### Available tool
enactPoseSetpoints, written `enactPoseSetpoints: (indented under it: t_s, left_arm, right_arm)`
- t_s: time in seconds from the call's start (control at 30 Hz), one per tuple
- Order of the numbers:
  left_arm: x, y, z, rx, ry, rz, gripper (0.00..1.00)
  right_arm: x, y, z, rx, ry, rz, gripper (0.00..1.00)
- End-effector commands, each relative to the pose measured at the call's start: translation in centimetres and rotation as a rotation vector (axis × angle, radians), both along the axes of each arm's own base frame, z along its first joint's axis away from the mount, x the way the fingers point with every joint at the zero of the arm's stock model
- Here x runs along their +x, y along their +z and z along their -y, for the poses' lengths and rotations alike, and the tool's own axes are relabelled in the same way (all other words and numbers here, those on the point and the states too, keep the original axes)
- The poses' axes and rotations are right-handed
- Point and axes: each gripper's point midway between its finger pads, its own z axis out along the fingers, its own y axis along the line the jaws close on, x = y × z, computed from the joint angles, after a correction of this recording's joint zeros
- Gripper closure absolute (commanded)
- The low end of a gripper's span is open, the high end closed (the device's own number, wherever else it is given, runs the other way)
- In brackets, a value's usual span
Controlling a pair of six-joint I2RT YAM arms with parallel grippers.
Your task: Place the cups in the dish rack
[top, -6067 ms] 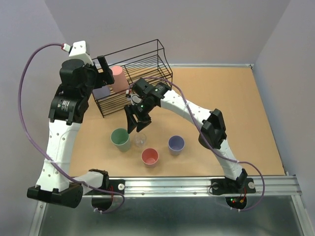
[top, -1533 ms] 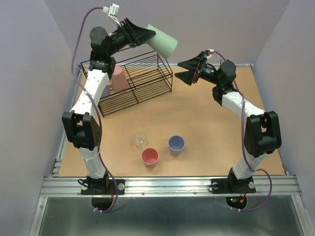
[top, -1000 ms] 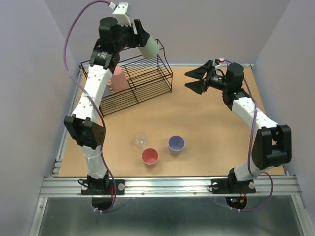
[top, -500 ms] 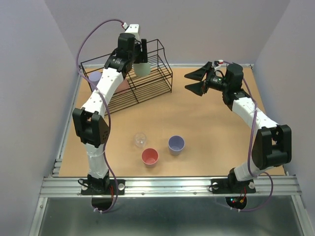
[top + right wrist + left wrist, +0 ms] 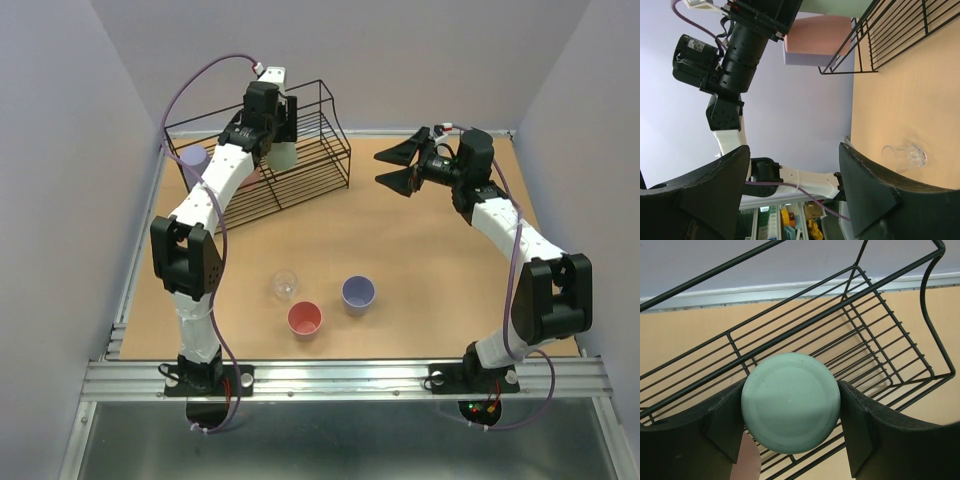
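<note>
My left gripper (image 5: 283, 148) is shut on the sage green cup (image 5: 285, 155), held upside down inside the black wire dish rack (image 5: 325, 130); its base fills the left wrist view (image 5: 790, 402) between my fingers (image 5: 725, 425). A lavender cup (image 5: 192, 160) and a salmon-pink cup (image 5: 249, 177) stand in the rack. On the table stand the small clear cup (image 5: 285, 284), a salmon-pink cup (image 5: 305, 319) and a lavender cup (image 5: 358, 293). My right gripper (image 5: 384, 166) is open and empty, in the air to the right of the rack. The right wrist view shows the clear cup (image 5: 905, 156) and the racked pink cup (image 5: 817, 35).
The tan table (image 5: 450, 270) is walled by grey panels on three sides. A metal rail (image 5: 340, 378) runs along the near edge, where the arm bases sit. The rack stands at the back left corner.
My left arm has brought the green cup down from above the rack into it, turned base-up. My right arm has risen and moved to the right, open.
</note>
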Motion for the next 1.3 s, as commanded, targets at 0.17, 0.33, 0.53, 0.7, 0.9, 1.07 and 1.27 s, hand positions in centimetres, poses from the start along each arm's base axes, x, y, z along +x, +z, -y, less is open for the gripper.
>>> enactPoseSetpoints:
  t_s: [0.17,0.33,0.53,0.7,0.9,1.07,1.27]
  left_arm:
    - [-1.9,3.0,-1.8,0.027,0.039,0.073,1.00]
    - [-2.9,2.8,-2.7,0.053,0.059,0.063,1.00]
    - [-3.6,2.6,-3.6,0.073,0.084,0.052,1.00]
    - [-3.7,3.0,-3.7,0.076,0.084,0.055,0.54]
    - [-3.5,4.1,-3.4,0.064,0.076,0.070,0.25]
    - [-3.3,6.7,-3.2,0.048,0.072,0.109,0.18]
    - [-3.5,10.7,-3.4,0.029,0.079,0.175,0.10]
  right_arm:
    - [-0.5,-0.4,-0.1,-0.005,0.025,0.013,0.23]
    - [-0.5,-0.6,-0.1,-0.005,0.028,0.007,0.23]
    - [-0.7,-0.7,-0.3,-0.005,0.034,0.002,0.23]
    - [-0.8,-0.7,-0.4,-0.005,0.035,0.003,0.23]
    - [-1.0,-0.7,-0.5,-0.006,0.039,0.005,0.23]
    - [-0.9,-0.8,-0.5,-0.007,0.037,0.005,0.23]
    - [-0.9,-0.8,-0.5,-0.007,0.039,0.004,0.23]
